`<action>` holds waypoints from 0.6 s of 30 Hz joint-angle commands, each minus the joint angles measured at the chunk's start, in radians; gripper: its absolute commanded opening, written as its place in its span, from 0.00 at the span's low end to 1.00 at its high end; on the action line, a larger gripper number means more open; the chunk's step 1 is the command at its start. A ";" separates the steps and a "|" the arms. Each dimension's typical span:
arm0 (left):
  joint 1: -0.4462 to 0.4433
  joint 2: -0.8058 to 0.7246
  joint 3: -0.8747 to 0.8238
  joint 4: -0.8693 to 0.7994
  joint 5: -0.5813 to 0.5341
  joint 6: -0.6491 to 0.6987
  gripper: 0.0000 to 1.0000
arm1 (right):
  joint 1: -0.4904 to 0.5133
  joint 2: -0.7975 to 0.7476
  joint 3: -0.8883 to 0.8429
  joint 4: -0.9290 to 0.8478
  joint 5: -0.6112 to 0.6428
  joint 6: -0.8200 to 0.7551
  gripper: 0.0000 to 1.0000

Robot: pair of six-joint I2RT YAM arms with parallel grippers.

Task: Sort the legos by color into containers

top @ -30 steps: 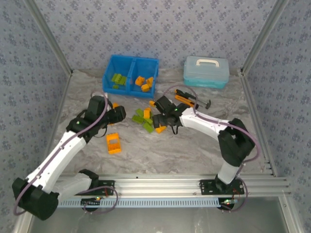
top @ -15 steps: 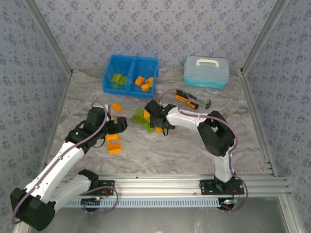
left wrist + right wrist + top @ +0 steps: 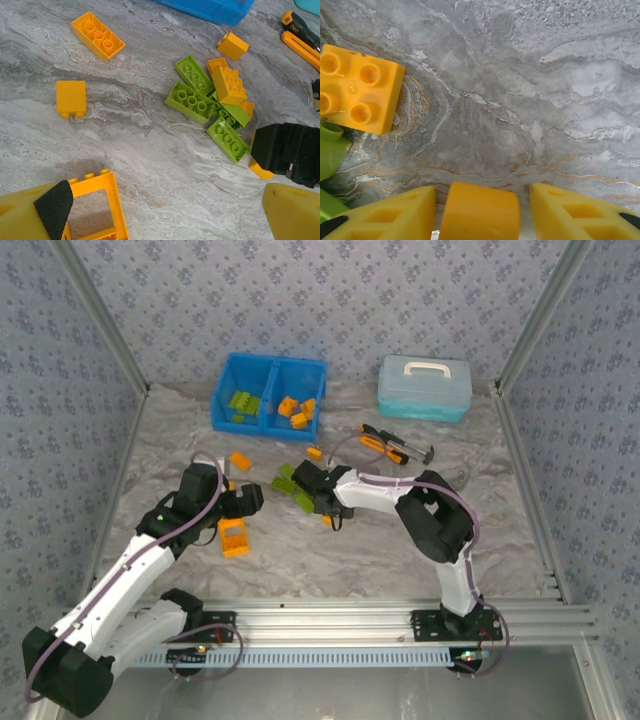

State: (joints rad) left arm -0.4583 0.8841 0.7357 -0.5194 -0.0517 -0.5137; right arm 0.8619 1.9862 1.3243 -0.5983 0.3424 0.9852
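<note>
Legos [image 3: 288, 480]: loose orange & lime pile mid-table, strays to its left and far side. More lie in the containers [image 3: 271, 390] at far left-centre, lime in the left compartment, orange in the right. Right gripper [image 3: 481, 194]: low at the pile's near edge, fingers part open around a small orange brick [image 3: 480, 215]. Left gripper [image 3: 165, 207]: fingers wide apart w/ nothing between, raised over the table near the larger orange block [image 3: 95, 202], left of the pile.
</note>
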 commanded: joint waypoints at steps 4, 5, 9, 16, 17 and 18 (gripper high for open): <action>0.000 -0.022 -0.002 0.023 0.010 0.003 0.99 | -0.004 -0.062 -0.053 -0.027 -0.007 0.039 0.73; 0.000 -0.023 -0.005 0.024 0.010 0.002 0.99 | 0.001 -0.065 -0.052 -0.028 -0.014 0.034 0.75; 0.000 -0.030 -0.015 0.024 0.009 -0.008 0.99 | 0.029 -0.081 -0.061 -0.037 -0.005 0.048 0.66; 0.000 -0.056 -0.034 0.018 0.005 -0.022 0.99 | 0.024 -0.099 -0.123 0.020 -0.010 0.075 0.35; 0.000 -0.059 -0.033 0.014 0.008 -0.022 0.99 | 0.021 -0.111 -0.123 0.023 -0.009 0.070 0.32; 0.000 -0.065 -0.033 0.013 0.009 -0.020 0.99 | 0.018 -0.129 -0.123 0.020 -0.001 0.066 0.29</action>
State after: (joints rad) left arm -0.4583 0.8452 0.7040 -0.5190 -0.0513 -0.5247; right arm 0.8944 1.9038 1.2198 -0.5724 0.3225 1.0367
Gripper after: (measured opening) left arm 0.993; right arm 0.323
